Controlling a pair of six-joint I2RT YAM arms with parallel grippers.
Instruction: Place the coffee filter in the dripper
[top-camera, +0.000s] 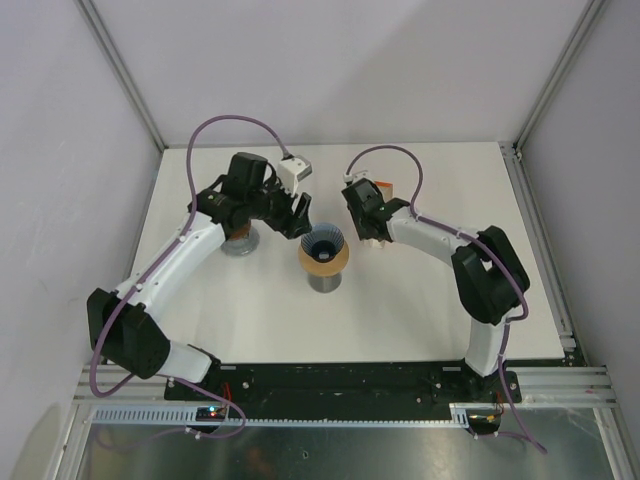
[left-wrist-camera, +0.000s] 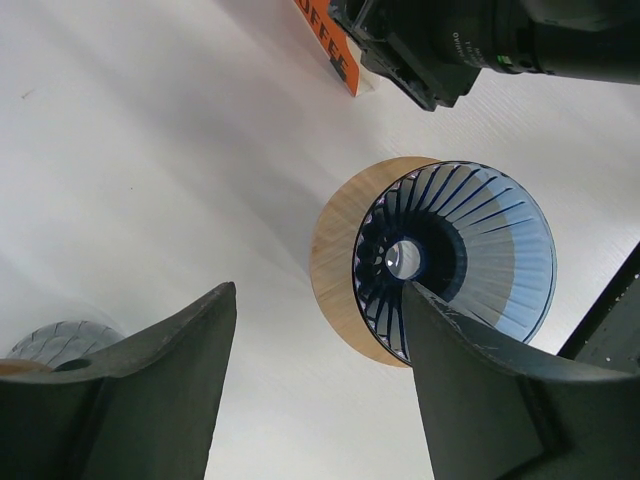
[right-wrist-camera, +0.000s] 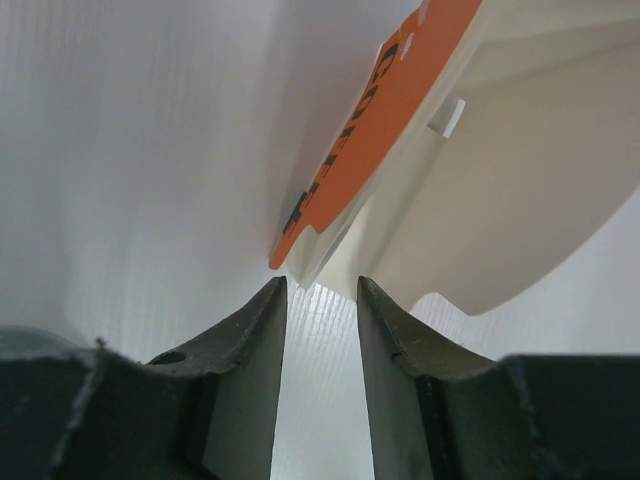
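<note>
The dripper (top-camera: 323, 252) stands mid-table, a dark ribbed cone in a wooden collar (left-wrist-camera: 335, 250). The pale, finely pleated surface on one side of the cone's inside is its own ribbed wall; there is no coffee filter in it. My left gripper (left-wrist-camera: 320, 290) hangs open just left of the dripper (left-wrist-camera: 450, 260), with nothing between its fingers. My right gripper (right-wrist-camera: 321, 282) is to the dripper's right, jaws a narrow gap apart and empty. Its tips are just below the corner of a white filter holder (right-wrist-camera: 480, 180) with an orange label (right-wrist-camera: 400, 110).
A grey ribbed object on a round base (top-camera: 240, 243) sits under my left arm, seen at the lower left of the left wrist view (left-wrist-camera: 60, 345). The holder's orange label (left-wrist-camera: 335, 45) and my right wrist lie beyond the dripper. Frame posts and walls border the table.
</note>
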